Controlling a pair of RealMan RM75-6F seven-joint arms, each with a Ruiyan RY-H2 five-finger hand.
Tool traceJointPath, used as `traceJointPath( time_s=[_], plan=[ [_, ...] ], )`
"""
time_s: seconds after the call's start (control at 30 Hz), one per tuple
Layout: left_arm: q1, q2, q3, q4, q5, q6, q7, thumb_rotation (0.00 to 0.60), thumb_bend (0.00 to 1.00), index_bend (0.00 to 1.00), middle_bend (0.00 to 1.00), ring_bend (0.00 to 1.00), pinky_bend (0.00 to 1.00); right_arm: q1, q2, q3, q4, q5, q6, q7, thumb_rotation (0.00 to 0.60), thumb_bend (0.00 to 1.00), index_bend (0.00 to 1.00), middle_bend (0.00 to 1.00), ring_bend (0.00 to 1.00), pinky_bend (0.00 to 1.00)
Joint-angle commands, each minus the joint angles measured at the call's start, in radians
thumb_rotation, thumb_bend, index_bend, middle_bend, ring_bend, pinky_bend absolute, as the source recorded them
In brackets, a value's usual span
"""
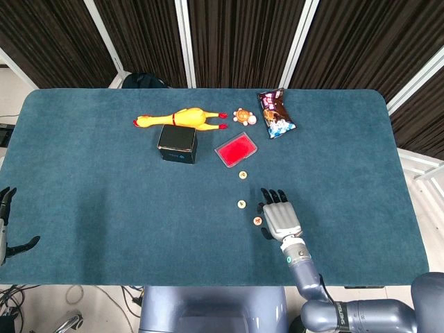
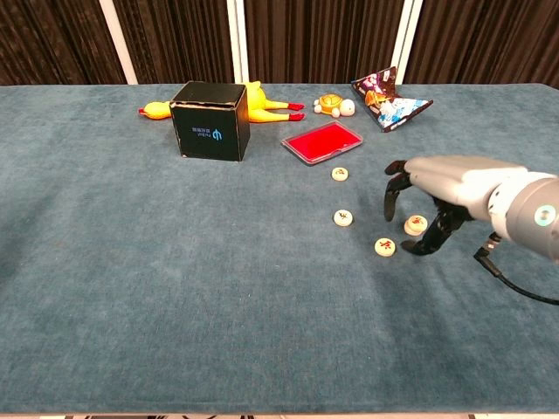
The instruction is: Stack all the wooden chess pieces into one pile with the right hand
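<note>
right hand (image 2: 428,196) arched, fingers apart, apparently grasping nothing; a stack of two chess pieces (image 2: 415,225) lies directly beneath it, the next piece (image 2: 384,247) just to its left.

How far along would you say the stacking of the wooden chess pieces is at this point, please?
Two pieces are stacked so far: three other chess pieces lie singly on the table. The right robot hand arches over the stack, with the nearest piece just beside its fingers; whether it grips the stack is unclear. The middle piece and the far piece near the red tray remain to be gathered.
</note>
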Motion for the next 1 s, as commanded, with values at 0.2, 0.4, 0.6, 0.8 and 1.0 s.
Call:
traceJointPath(
  time_s=[0.2, 0.4, 0.6, 0.8, 1.0],
  plan=[
    [-0.002, 0.003, -0.002, -0.003, -0.007, -0.007, -0.005, 0.6, 0.01, 0.04, 0.02, 0.0, 0.15, -0.009, -0.074, -0.008, 0.078, -0.054, 0.012, 0.022, 0.6, 0.39, 0.4, 0.0, 0.0, 0.0],
    [-0.002, 0.003, -0.004, -0.002, -0.009, -0.005, -0.006, 0.6, 0.01, 0.04, 0.02, 0.0, 0.15, -0.005, -0.105, -0.004, 0.142, -0.043, -0.011, 0.011, 0.6, 0.39, 0.4, 0.0, 0.0, 0.0],
    [-0.002, 0.002, -0.005, -0.002, -0.008, -0.003, -0.01, 0.6, 0.01, 0.04, 0.02, 0.0, 0.15, -0.011, -0.111, -0.004, 0.157, -0.031, -0.024, 0.009, 0.6, 0.39, 0.4, 0.0, 0.0, 0.0],
    [-0.002, 0.002, -0.005, -0.002, -0.008, -0.001, -0.006, 0.6, 0.01, 0.04, 0.02, 0.0, 0.15, -0.015, -0.118, 0.006, 0.174, -0.034, -0.032, 0.018, 0.6, 0.39, 0.4, 0.0, 0.0, 0.0],
    [-0.002, 0.004, -0.004, -0.002, -0.006, -0.003, -0.008, 0.6, 0.01, 0.04, 0.02, 0.0, 0.15, -0.015, -0.119, 0.014, 0.184, -0.035, -0.042, 0.017, 0.6, 0.39, 0.4, 0.0, 0.0, 0.0]
  ],
)
